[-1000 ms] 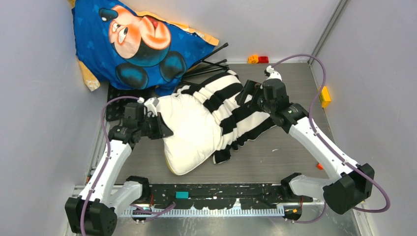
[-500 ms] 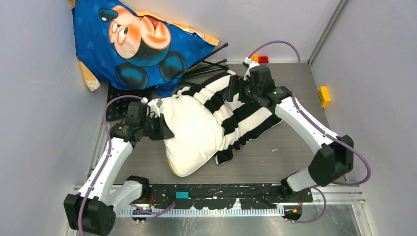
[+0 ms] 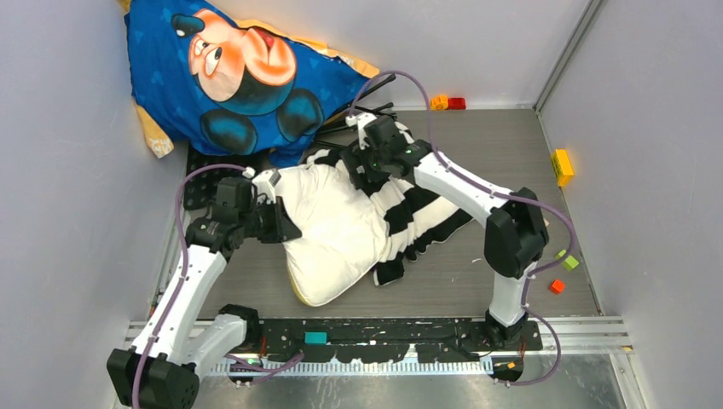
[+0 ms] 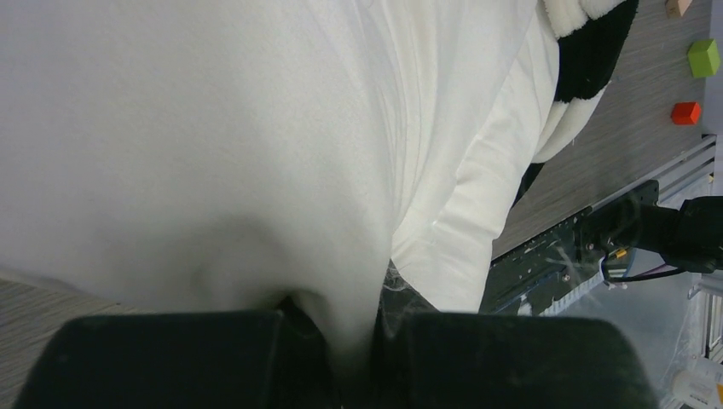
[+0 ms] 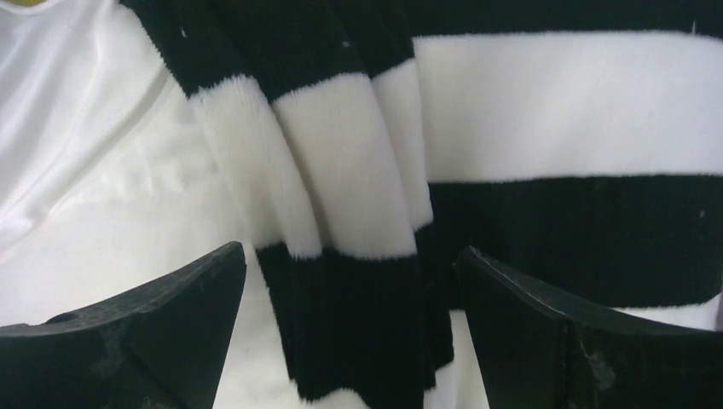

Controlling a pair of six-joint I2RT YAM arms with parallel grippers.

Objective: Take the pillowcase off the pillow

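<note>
Left end effector [image 4: 353,339] pinching pillow [image 4: 213,128], right arm [image 3: 461,184] arched

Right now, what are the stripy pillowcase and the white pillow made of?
The pillowcase looks like fuzzy fleece or plush: its stripe edges are furry. The pillow looks like smooth matte cloth, maybe cotton: it shows fine creases.

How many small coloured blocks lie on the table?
5. An orange block and a red block at the far edge, a yellow block at the right edge, a green block and an orange-red block beside the right arm. Others may be hidden.
</note>
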